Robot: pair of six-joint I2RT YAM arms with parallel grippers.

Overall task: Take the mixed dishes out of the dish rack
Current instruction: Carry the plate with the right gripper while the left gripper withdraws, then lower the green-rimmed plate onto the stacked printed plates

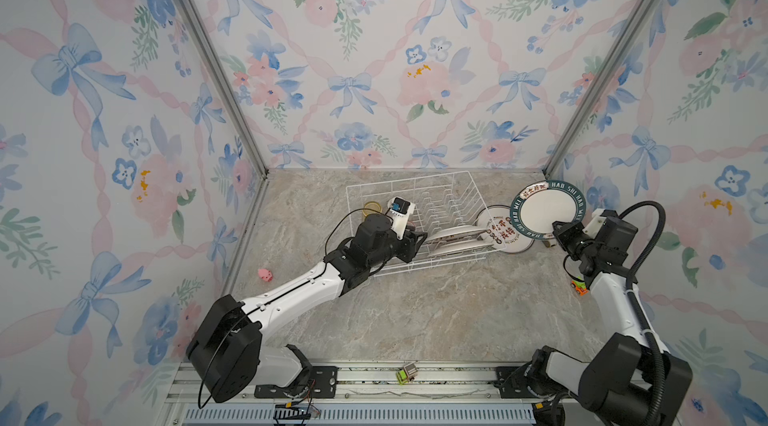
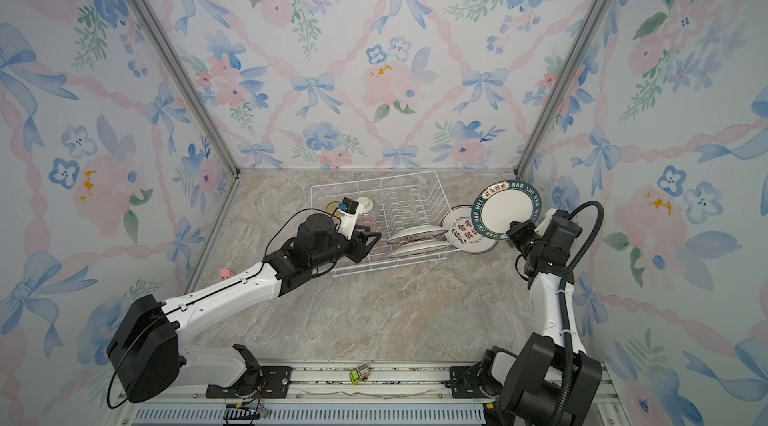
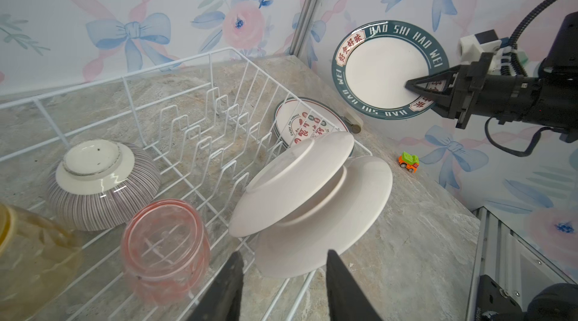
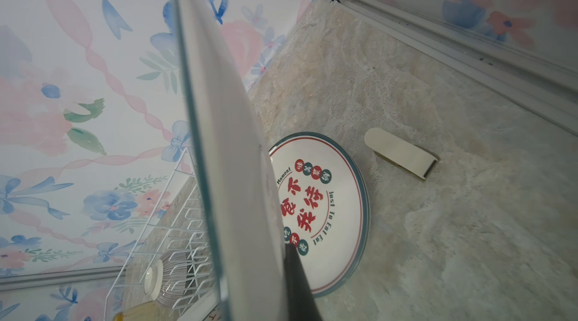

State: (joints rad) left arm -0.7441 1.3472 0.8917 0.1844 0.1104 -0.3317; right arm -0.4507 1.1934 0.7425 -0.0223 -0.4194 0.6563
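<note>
Room: flowered wallpaper with blue bows is closing in three sides of a marbled desk [image 1: 436,312].
Dish rack: the white wire dish rack [image 1: 409,179] is sitting toward the back of the desk, with rows of upright prongs running along its middle.
Right tool: the right tool [image 3: 413,86] is pinching the rim of the green-rimmed plate [image 3: 381,72]. It is holding the plate off the desk near the right rear corner, with the plate's face turned toward the top cameras.
Left tool: the left tool [image 3: 284,253] is reaching over the front part of the rack with its jaws spread. The edge of the nearer leaning plate [image 3: 350,210] is showing between them, and I cannot tell whether they are touching it.
Plates in rack: the nearer leaning plate and the farther leaning plate [image 3: 297,175] are tilting close together at the rack's right end, undersides toward the left wrist camera.
Plate on desk: the red-lettered plate [image 4: 325,210] is lying flat just outside the rack's right end.
Bowl: the striped bowl [image 3: 100,185] is sitting upside down in the rack's left part.
Tumblers: the pink tumbler [image 3: 165,247] is standing on end near the bowl, and the yellow tumbler [image 3: 28,253] is standing just beside both.
Toys: a pink toy [image 1: 265,275] is sitting near the left wall, and a toy truck [image 3: 409,162] is standing by the right wall.
</note>
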